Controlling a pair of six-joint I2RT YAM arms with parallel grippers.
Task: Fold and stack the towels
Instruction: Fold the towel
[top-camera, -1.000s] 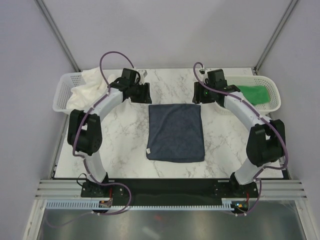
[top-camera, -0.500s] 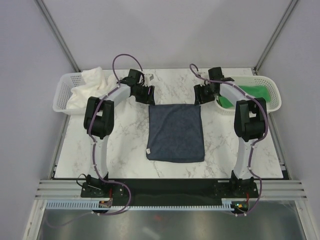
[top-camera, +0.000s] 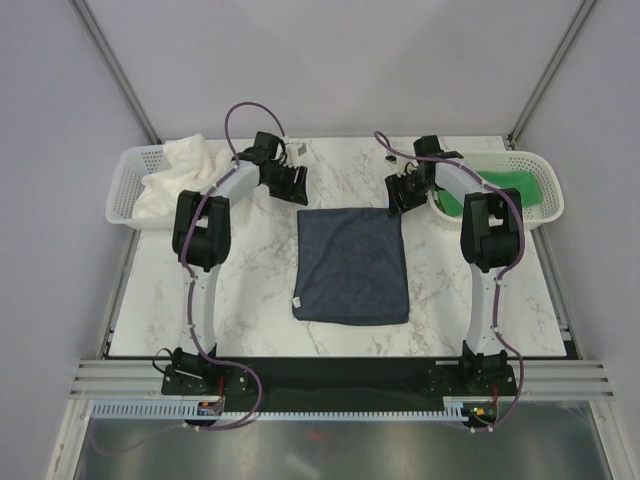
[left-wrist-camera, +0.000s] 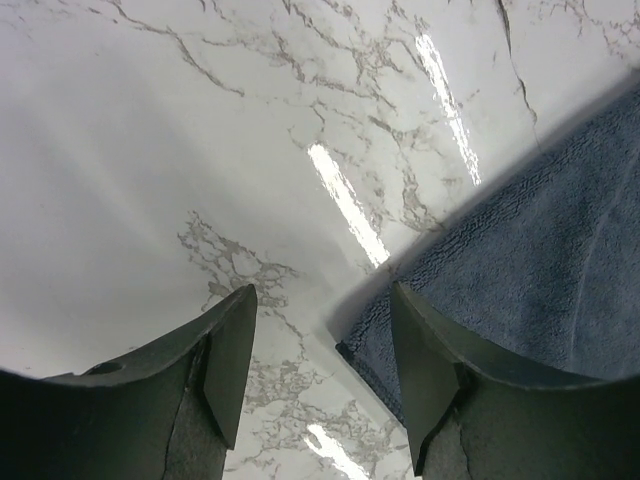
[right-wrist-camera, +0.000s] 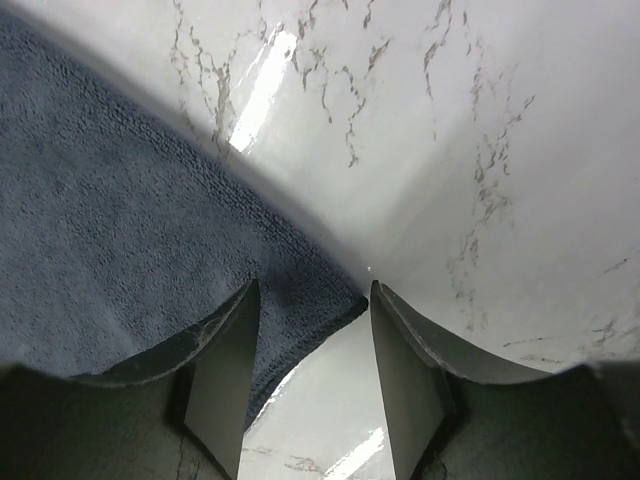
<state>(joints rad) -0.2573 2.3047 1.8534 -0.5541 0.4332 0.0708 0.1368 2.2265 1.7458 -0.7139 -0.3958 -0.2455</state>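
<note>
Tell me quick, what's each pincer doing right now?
Left pincer: open, poised at a far corner of the navy towel, gripping nothing.
Right pincer: open, at the towel's other far corner, gripping nothing.

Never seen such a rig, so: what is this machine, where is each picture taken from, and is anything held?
It is two robot arms, the left arm and the right arm, at a marble table. One picture looks down from above; the close-ups come from wrist cameras. A navy towel lies flat in the middle; a cream towel sits in the left basket, a green towel in the right basket. Each arm's open jaws straddle a far corner of the navy towel; nothing is held.
</note>
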